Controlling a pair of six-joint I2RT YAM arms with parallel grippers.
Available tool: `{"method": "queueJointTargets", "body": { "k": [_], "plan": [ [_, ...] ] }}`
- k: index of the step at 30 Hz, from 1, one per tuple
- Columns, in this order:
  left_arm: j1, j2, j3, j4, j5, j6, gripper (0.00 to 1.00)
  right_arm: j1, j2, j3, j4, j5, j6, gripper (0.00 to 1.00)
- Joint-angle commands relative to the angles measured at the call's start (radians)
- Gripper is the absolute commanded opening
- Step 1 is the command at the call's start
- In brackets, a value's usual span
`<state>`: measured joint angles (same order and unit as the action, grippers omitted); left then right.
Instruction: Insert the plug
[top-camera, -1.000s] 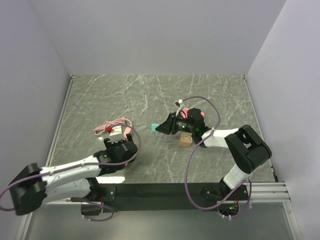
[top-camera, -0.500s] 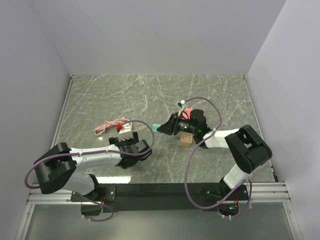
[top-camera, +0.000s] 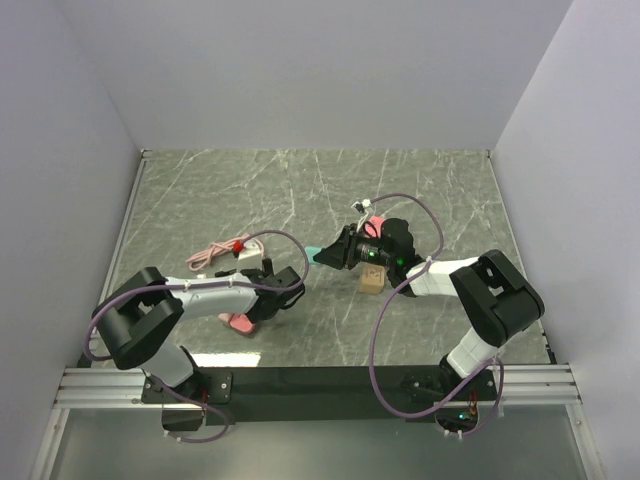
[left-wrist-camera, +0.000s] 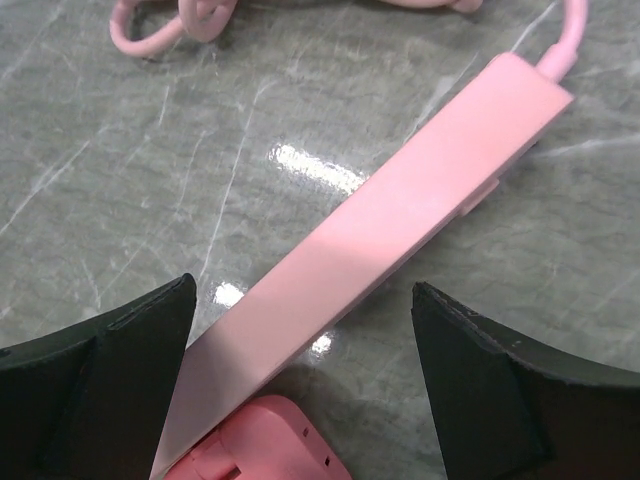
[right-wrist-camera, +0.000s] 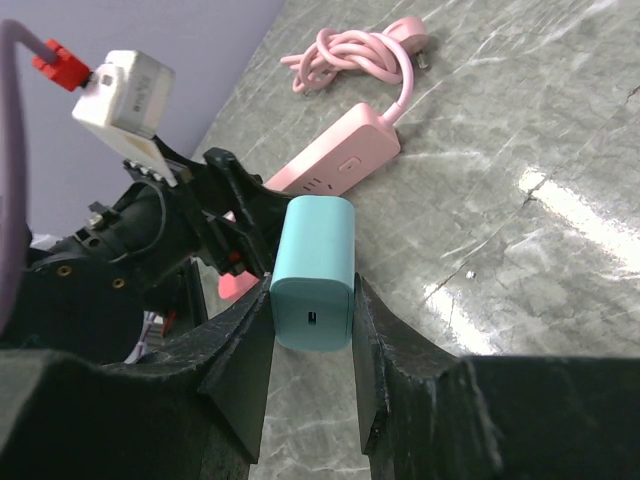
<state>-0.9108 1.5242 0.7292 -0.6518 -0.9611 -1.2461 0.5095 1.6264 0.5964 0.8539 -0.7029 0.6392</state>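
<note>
- The pink power strip (left-wrist-camera: 400, 200) lies flat on the grey marble tabletop (top-camera: 420, 190), running diagonally across the left wrist view.
- Its pink cord (right-wrist-camera: 355, 50) leaves one end of the strip and sits in a loose coil just beyond that end.
- The left end effector (left-wrist-camera: 300, 300) is over the strip's other end, fingers spread wide, one on each side of the strip. Neither finger touches it.
- From overhead the left arm covers most of the strip, so its exact line there is hard to make out.
- The right end effector (right-wrist-camera: 312, 290) pinches a teal plug (right-wrist-camera: 315, 265) by its two flat sides. The small port face is turned toward the wrist camera.
- The plug is held near the strip, on the side away from the cord coil. It appears clear of the strip and not seated in any socket.
- A small wooden block (top-camera: 371, 281) rests on the tabletop under the right arm, farther from the strip than the plug is.
</note>
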Motion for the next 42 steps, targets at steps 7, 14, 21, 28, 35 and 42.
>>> {"method": "queueJointTargets", "body": {
  "k": [7,14,21,28,35,42],
  "plan": [
    [0.013,0.039,-0.02,0.289,0.218,0.143,0.81,-0.011,0.004,0.017,0.054,-0.013,-0.001,0.0],
    [-0.02,0.111,0.025,0.477,0.343,0.261,0.7,-0.009,-0.013,0.014,0.024,0.005,-0.024,0.0],
    [-0.02,0.117,0.047,0.46,0.305,0.283,0.71,-0.009,-0.014,0.013,0.008,0.016,-0.032,0.0],
    [-0.02,0.042,-0.059,0.483,0.331,0.221,0.66,-0.011,-0.002,0.02,0.002,0.01,-0.033,0.0],
    [-0.062,-0.038,-0.136,0.512,0.309,0.175,0.65,-0.011,0.006,0.026,-0.003,0.006,-0.036,0.0],
    [-0.06,-0.061,-0.194,0.563,0.323,0.16,0.44,-0.008,0.013,0.031,-0.007,0.01,-0.044,0.0]
  ]
}}
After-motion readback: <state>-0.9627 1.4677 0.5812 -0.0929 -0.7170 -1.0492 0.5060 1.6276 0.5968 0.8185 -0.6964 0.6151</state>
